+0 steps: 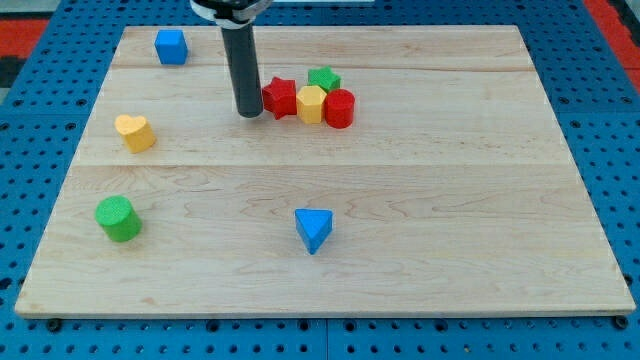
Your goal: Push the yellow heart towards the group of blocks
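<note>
Nearest the view's bottom sit a blue triangle (313, 229) and, to its left, a green cylinder (118, 218). Farther back at left, the yellow heart (134, 131) lies untouched, well apart from the group: red star (280, 97), yellow block (311, 103), red cylinder (339, 108), green block (324, 79). My tip (249, 114), a bare rod holding nothing, stands just left of the star. Judging by this, the approach is not yet made; next I must circle to the heart's left side and push rightward.
</note>
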